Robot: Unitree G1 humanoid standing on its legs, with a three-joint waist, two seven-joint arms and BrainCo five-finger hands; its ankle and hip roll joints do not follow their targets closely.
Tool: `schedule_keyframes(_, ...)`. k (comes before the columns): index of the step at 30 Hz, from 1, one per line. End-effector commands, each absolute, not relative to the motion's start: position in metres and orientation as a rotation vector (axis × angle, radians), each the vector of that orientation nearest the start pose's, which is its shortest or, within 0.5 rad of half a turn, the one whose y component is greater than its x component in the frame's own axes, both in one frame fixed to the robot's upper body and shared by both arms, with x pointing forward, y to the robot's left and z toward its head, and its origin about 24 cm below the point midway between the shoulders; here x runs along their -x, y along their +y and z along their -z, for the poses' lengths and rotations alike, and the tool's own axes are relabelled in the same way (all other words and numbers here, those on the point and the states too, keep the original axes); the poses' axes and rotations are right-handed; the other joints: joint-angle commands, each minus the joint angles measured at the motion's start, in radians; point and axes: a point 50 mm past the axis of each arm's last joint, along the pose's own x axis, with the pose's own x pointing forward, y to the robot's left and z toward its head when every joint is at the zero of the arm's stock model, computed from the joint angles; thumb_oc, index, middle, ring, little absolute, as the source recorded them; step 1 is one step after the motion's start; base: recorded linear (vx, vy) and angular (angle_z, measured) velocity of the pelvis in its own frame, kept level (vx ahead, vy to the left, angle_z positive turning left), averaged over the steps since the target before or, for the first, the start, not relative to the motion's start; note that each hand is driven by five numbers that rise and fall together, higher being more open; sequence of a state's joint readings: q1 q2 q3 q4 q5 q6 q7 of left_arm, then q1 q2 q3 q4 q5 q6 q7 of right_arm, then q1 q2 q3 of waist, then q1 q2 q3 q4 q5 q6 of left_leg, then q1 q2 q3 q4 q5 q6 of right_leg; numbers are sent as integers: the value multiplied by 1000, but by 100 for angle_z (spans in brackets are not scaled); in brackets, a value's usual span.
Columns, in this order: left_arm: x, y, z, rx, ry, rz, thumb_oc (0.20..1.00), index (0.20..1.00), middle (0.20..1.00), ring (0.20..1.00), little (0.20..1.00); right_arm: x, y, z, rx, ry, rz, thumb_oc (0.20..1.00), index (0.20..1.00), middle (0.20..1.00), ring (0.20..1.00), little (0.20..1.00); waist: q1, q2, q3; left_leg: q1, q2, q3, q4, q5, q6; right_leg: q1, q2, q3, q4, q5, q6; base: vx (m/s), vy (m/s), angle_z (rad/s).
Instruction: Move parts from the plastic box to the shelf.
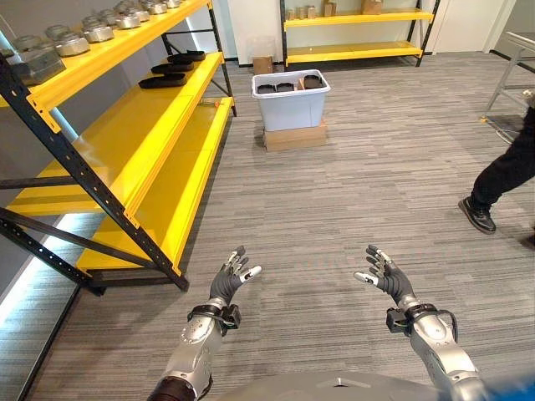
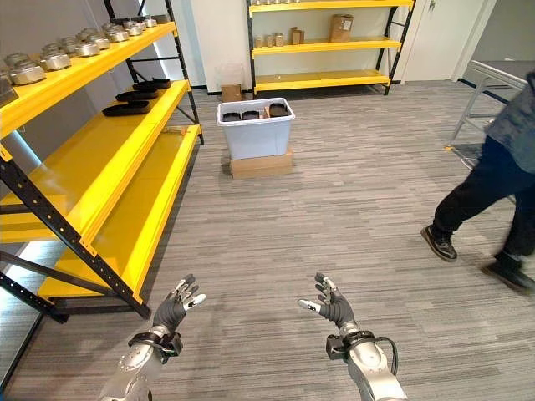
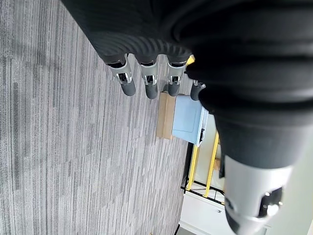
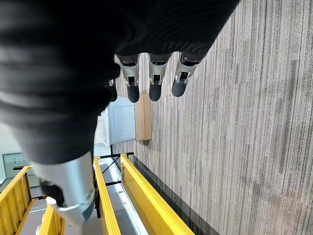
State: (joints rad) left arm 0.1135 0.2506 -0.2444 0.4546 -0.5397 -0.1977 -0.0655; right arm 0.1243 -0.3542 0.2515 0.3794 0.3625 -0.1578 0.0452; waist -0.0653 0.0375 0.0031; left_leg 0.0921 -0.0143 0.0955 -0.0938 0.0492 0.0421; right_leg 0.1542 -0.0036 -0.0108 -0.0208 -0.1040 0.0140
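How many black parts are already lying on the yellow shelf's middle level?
3, in a row on the middle level of the yellow shelf: near, middle, far. More lie in the plastic box.

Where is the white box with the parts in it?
The plastic box sits on a flat cardboard box on the floor, far ahead of both hands, just right of the yellow shelf.

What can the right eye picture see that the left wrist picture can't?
Right eye view: a person on the right, the right hand, open, and black parts lying on the yellow shelf. Left wrist view: the left hand from very close, its fingers straight. Both: the plastic box standing on a cardboard box, and the grey floor.
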Motion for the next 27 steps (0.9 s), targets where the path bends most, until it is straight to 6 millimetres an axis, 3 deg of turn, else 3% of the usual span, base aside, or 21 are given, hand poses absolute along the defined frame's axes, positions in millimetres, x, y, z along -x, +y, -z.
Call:
schedule_keyframes(1,-200,186,59,221,354,33,1000,1000,1000,1000,1000,-198,-187,46,-38,330,-132,1000,1000,1000,1000,1000,9,-53,-28,22,54,-31,7,-76,-72,-53,-142,-6,-53,120,120,0,0,0)
schedule_keyframes(27,-200,189,59,172,354,23,1000,1000,1000,1000,1000,-200,-187,46,-26,325,-124,1000,1000,1000,1000,1000,12,-52,-20,24,51,-33,7,-81,-70,-51,-146,-11,-45,116,122,0,0,0)
